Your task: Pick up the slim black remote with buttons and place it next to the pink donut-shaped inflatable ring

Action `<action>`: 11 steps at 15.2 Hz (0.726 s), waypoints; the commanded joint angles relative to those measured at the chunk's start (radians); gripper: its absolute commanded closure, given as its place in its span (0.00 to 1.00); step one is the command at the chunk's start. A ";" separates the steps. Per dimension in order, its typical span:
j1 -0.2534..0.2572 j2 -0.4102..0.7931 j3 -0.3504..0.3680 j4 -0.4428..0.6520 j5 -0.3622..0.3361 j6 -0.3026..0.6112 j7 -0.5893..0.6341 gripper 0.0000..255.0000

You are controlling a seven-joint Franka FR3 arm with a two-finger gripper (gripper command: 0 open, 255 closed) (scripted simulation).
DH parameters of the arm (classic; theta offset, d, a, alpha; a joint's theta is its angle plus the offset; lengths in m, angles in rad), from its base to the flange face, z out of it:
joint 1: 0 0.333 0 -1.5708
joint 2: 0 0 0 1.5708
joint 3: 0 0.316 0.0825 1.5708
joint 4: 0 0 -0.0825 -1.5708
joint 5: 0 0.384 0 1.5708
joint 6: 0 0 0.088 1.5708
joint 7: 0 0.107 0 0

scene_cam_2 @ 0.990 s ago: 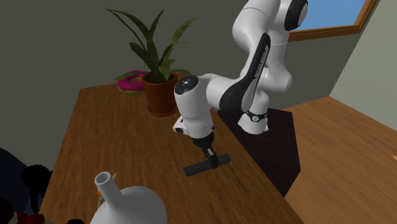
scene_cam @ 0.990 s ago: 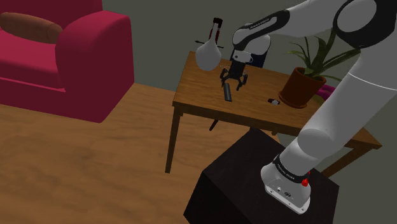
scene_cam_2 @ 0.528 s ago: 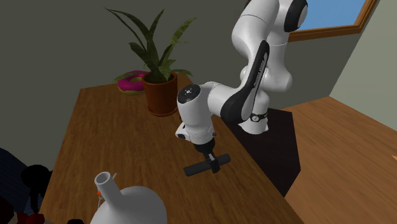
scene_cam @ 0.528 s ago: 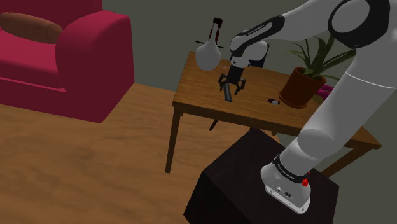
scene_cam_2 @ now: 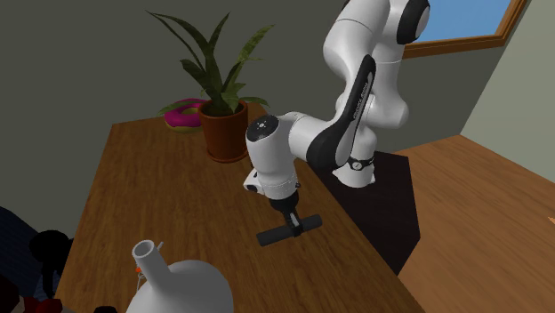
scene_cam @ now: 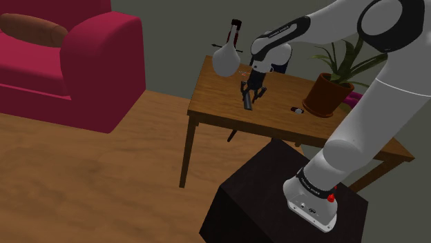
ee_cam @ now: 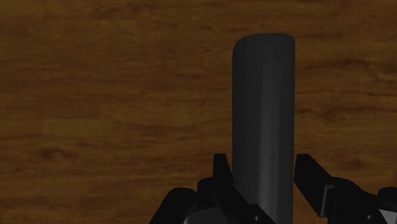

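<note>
Brown wooden tabletop (scene_cam_2: 160, 204), slim dark bar-shaped remote (scene_cam_2: 271, 236) lying flat, long axis running straight out from the all-black gripper (scene_cam_2: 290, 222), fingers clamped on its long sides.

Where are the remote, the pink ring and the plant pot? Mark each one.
remote (scene_cam_2: 272, 236): second exterior view, its longer free end
pink ring (scene_cam_2: 180, 116): second exterior view, visible rim beside the pot
plant pot (scene_cam_2: 224, 140): second exterior view, front wall

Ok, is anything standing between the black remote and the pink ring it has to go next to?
Yes. The potted plant stands between the remote, which is at the gripper, and the pink ring, which lies just behind the pot. The remote would probably have to travel around or over the plant.
</note>
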 commanded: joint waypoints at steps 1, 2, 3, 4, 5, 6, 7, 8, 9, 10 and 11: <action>0.003 0.005 0.004 -0.005 0.003 0.004 -0.002 1.00; 0.003 0.007 0.004 -0.006 0.004 0.006 -0.003 1.00; 0.002 0.009 0.003 -0.004 0.004 0.007 -0.005 1.00; 0.001 0.014 0.004 -0.003 0.005 0.011 -0.006 1.00; 0.002 0.012 0.004 -0.007 0.005 0.012 -0.005 1.00; 0.002 0.012 0.004 -0.006 0.005 0.012 -0.005 1.00; 0.005 0.009 0.005 -0.001 0.005 0.004 0.000 1.00; 0.005 0.000 0.004 0.003 0.001 -0.008 0.004 1.00; 0.006 -0.008 0.004 0.007 -0.003 -0.020 0.008 1.00; 0.006 -0.017 0.003 0.012 -0.006 -0.033 0.011 1.00; 0.006 -0.025 0.003 0.016 -0.010 -0.045 0.015 1.00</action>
